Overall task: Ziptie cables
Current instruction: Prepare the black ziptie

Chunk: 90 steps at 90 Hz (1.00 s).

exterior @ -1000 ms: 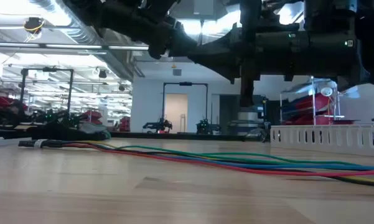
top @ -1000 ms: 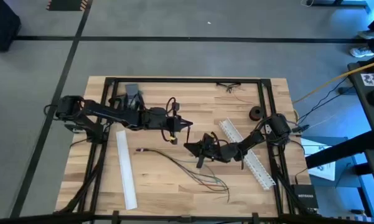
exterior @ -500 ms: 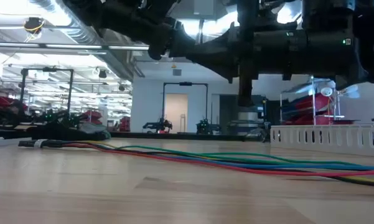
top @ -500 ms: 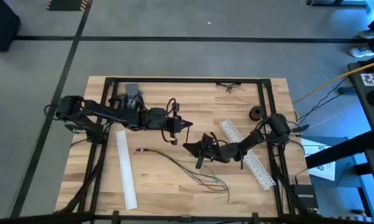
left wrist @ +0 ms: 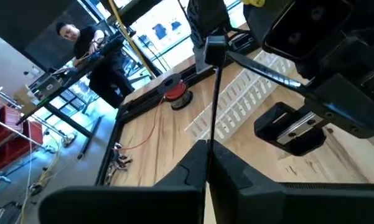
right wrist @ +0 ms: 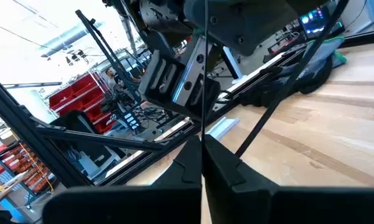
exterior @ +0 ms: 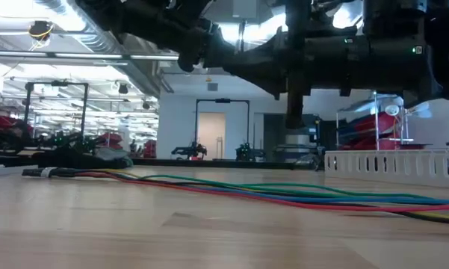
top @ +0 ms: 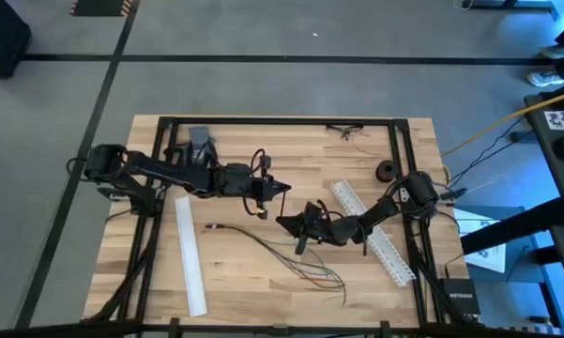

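High view: pinching the ziptie point(left wrist: 212, 99) with left gripper point(top: 282, 188) and right gripper point(top: 282, 222) both clamped, seemingly leaving cables point(exterior: 321, 200) lying loose, unbound.

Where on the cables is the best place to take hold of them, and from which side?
Probably near the plug end, where the cables run together as one strand, not where they fan apart. They lie flat on the table, so come from straight above, jaws across the strand.

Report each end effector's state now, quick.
Left end effector: shut on the ziptie.
Right end effector: shut on the ziptie too, above the cables.
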Motion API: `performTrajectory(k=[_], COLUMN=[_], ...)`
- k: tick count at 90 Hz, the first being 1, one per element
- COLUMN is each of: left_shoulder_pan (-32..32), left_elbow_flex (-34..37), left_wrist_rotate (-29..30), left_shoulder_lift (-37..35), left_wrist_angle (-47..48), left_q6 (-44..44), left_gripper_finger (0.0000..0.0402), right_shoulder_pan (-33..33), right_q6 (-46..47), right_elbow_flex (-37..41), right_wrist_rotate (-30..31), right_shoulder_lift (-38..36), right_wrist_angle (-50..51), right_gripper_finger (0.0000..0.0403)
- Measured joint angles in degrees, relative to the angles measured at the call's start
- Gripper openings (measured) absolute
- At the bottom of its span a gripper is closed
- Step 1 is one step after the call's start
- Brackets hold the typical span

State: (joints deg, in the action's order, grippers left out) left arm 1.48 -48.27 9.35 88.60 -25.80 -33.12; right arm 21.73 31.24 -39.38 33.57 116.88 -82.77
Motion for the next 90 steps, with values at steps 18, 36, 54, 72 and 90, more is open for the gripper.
performTrajectory(k=[18,36,54,72,90], left_shoulder_pan=[0.0,0.0,-0.9,-1.9,-2.3], left_elbow_flex=[0.0,0.0,0.0,0.0,0.0], left_wrist_rotate=[0.3,0.5,0.7,4.5,7.0], left_shoulder_lift=[0.0,-0.1,-0.1,-0.1,-0.1], left_wrist_angle=[0.0,0.0,-0.2,0.2,0.4], left_q6=[-0.1,-0.1,-2.0,-6.0,-8.5], left_gripper_finger=[0.0001,0.0001,0.0001,0.0001,0.0001], right_shoulder_pan=[0.0,0.0,0.0,0.1,0.8], right_q6=[0.0,0.0,1.5,4.3,7.3], right_elbow_flex=[0.0,0.0,0.0,0.0,0.0], right_wrist_rotate=[0.5,0.8,0.9,1.3,2.2], right_shoulder_lift=[0.0,0.0,0.0,0.0,0.0], right_wrist_angle=[-0.1,-0.1,-0.1,-0.9,-2.3], right_gripper_finger=[0.0000,0.0000,0.0000,0.0000,0.0000])
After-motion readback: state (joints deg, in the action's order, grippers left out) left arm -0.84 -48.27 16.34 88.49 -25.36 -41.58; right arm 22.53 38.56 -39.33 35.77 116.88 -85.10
